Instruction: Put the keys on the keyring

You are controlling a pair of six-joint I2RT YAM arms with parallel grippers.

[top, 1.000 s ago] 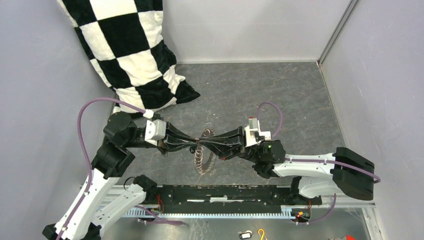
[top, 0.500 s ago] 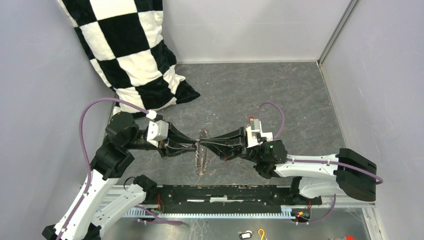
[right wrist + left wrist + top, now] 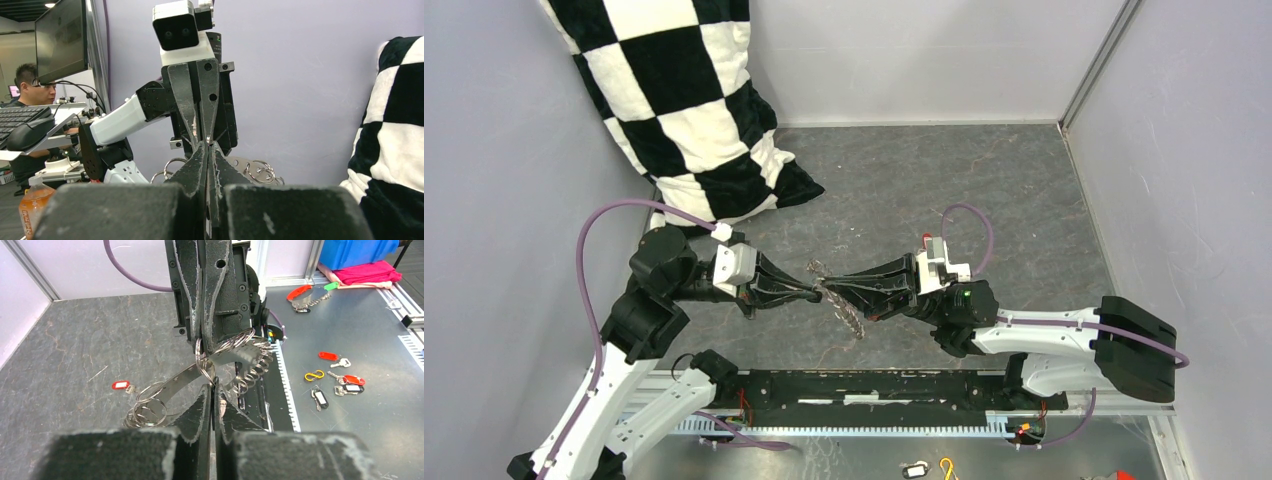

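While left gripper (image 3: pixel 810 290) and right gripper (image 3: pixel 831 290) both pinch the keyring (image 3: pixel 844 305) mid-air, tips nearly touching, opposing pulls may twist it loose, seemingly a thin hold; red key (image 3: pixel 120 385) lies on table (image 3: pixel 60 340), well apart, unthreaded

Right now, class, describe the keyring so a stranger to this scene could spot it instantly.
Find the checkered pillow at far left, then the middle of the table, where the left gripper and right gripper meet tip to tip. The keyring hangs between them: a grey metal band fringed with small rings, unlike the small red-headed key lying flat.
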